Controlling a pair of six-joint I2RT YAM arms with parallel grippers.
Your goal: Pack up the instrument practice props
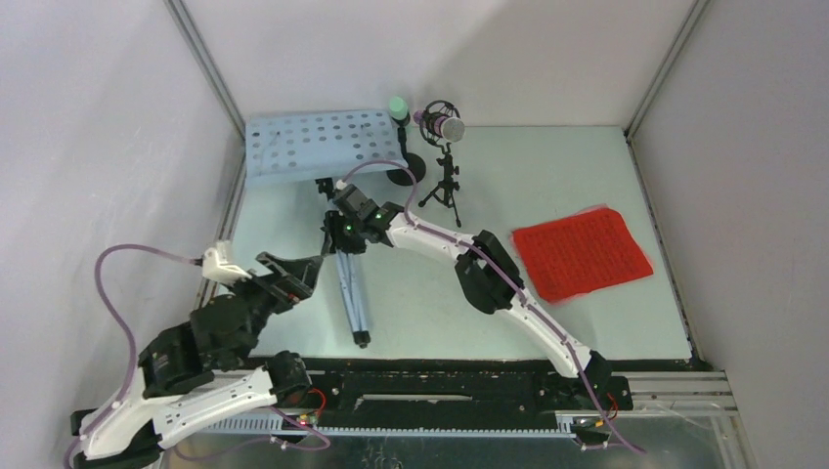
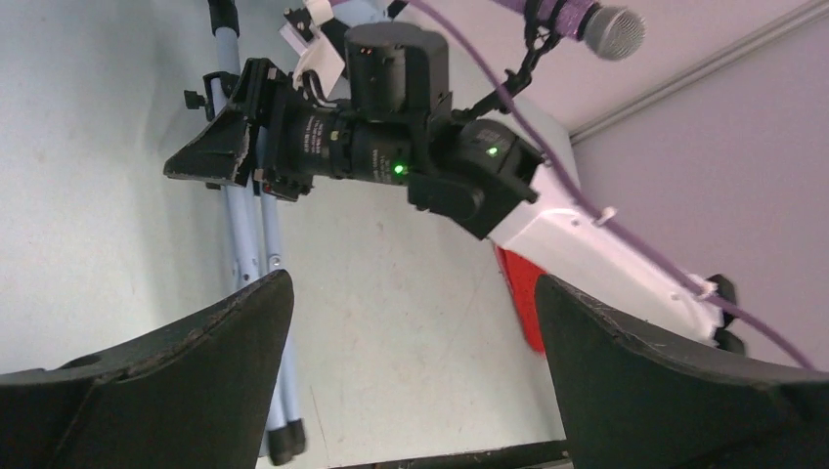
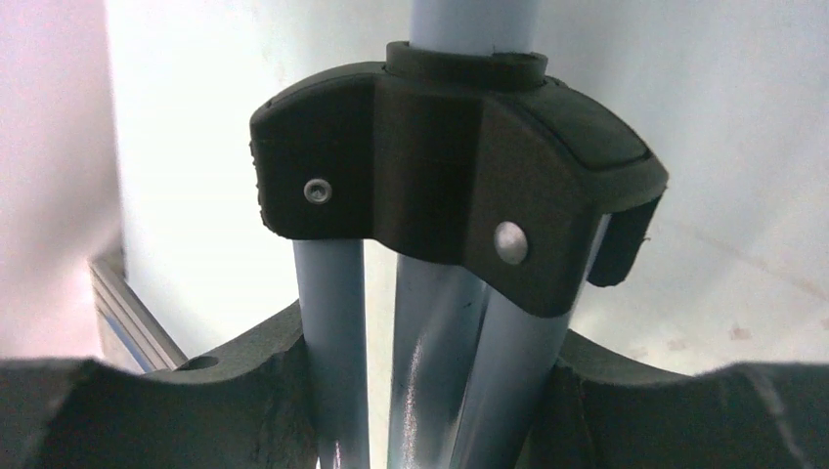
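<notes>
The pale blue perforated music desk point(image 1: 323, 145) lies at the back left, with the blue-grey tripod point(image 1: 352, 293) stretching from it toward the near edge. My right gripper point(image 1: 342, 234) is shut on the folded tripod legs point(image 3: 440, 342) just below their black hub point(image 3: 450, 176). My left gripper point(image 1: 303, 274) stands open and empty, left of the legs point(image 2: 249, 244); in its own view its midpoint point(image 2: 415, 322) is over bare table. A red score sheet point(image 1: 582, 252) lies at the right. A glittery purple microphone point(image 1: 445, 125) sits in a black mount point(image 1: 445, 186). A mint microphone point(image 1: 398, 106) stands on a round black base point(image 1: 406, 174).
White walls close in the table point(image 1: 547, 166) on the left, back and right. A black rail point(image 1: 440, 386) runs along the near edge between the arm bases. The right arm point(image 1: 489, 278) reaches diagonally across the middle of the table.
</notes>
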